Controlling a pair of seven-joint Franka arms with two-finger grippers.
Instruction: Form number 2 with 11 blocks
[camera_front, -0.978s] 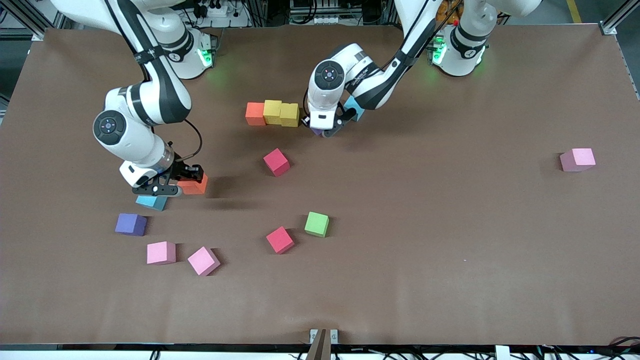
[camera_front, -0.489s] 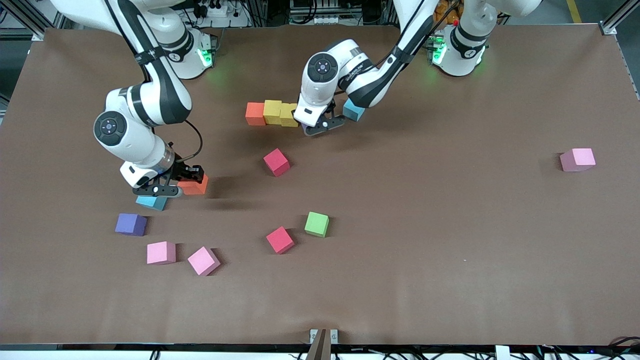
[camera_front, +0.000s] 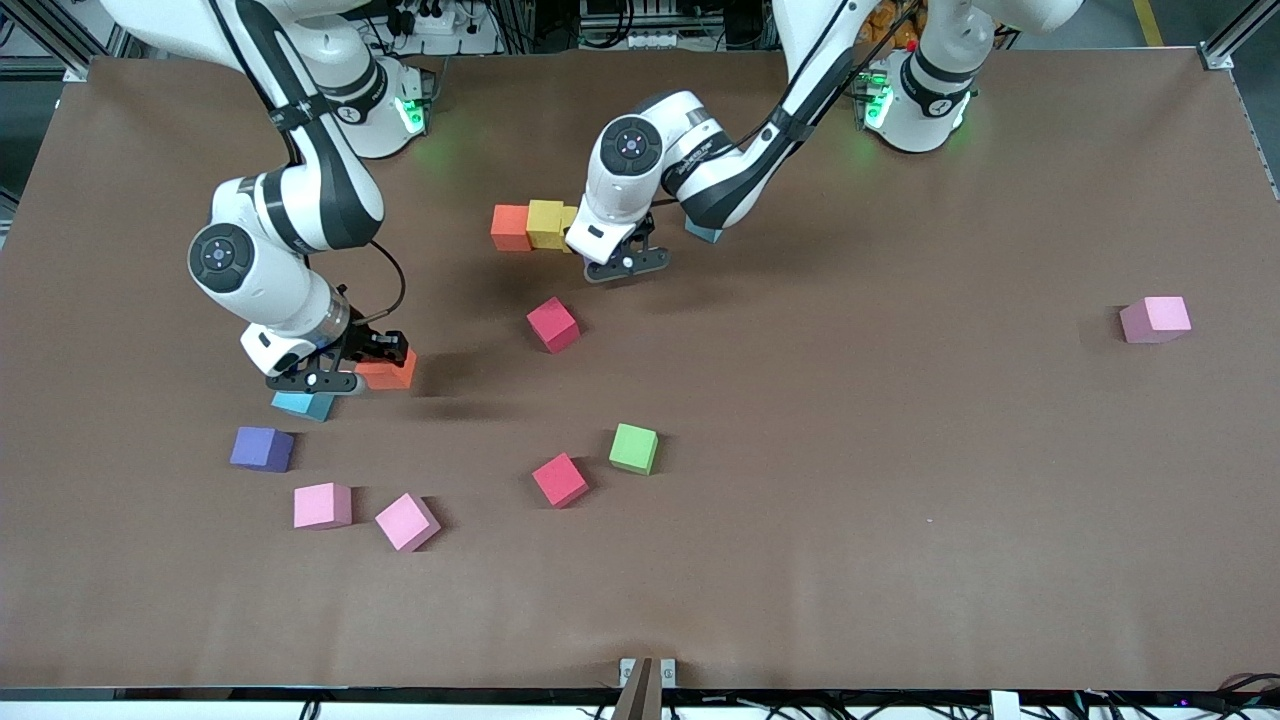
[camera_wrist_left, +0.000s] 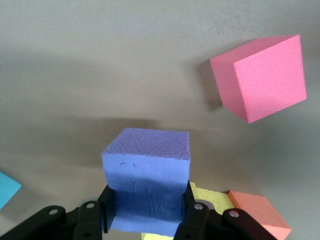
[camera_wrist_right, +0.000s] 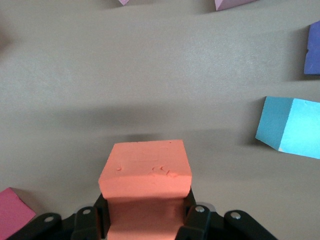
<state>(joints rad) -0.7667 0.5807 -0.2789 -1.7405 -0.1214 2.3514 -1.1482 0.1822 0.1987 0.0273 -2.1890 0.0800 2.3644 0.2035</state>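
My tabletop (camera_front: 900, 500) is brown. On it lie a row of an orange block (camera_front: 510, 227) touching yellow blocks (camera_front: 546, 223), two red blocks (camera_front: 553, 324), a green one (camera_front: 634, 448), three pink (camera_front: 322, 505), a purple (camera_front: 262, 449) and two light blue (camera_front: 303, 404).

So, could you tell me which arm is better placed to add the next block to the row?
Left, probably. The left gripper holds a purple block right beside the orange-yellow row. The right gripper holds an orange block too, but over the table toward the right arm's end, away from the row.

No readable text, labels or numbers anywhere
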